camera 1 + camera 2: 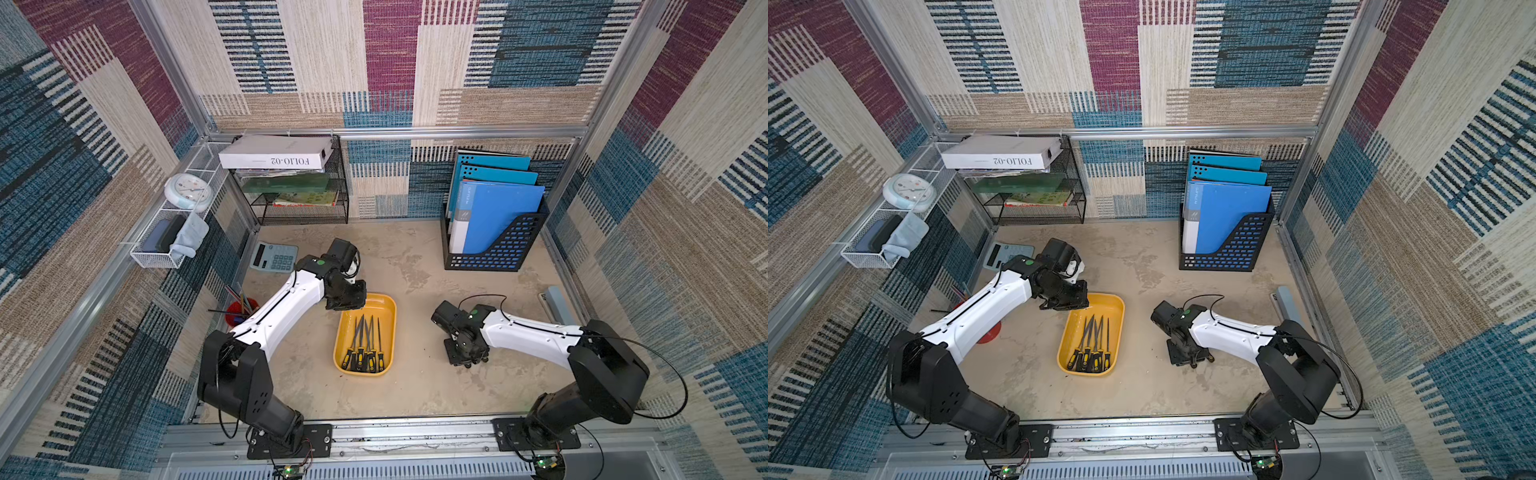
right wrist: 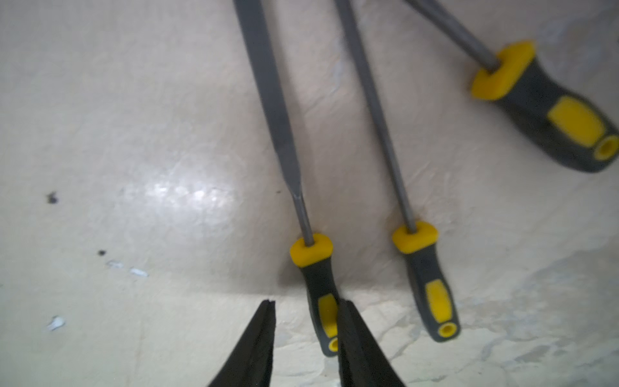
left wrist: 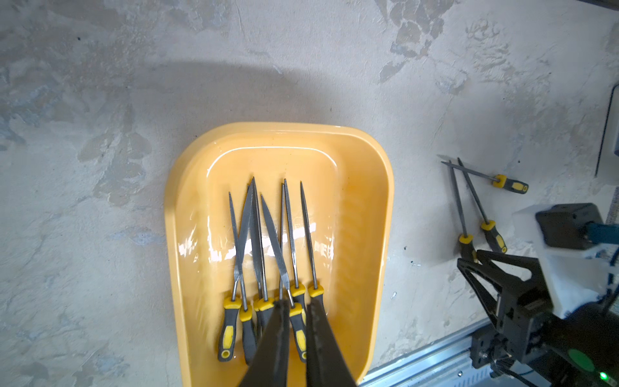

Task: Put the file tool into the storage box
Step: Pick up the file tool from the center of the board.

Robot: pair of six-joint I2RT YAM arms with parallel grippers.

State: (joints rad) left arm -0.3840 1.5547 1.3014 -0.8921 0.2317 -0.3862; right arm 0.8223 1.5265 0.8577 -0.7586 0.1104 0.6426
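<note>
Overhead, both grippers are hiding under their wrists
Right gripper (image 2: 306, 310) is standing partly open beside a file handle (image 2: 321, 295); left gripper (image 3: 298, 308), narrow, is hovering empty over the storage box (image 3: 375, 207)

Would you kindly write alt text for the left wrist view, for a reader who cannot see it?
A yellow storage box on a mottled grey table holds a bundle of files with yellow-and-black handles, the left end effector poised narrowly above those handles. Beside the box, three more files lie on the table near the right end effector.
</note>
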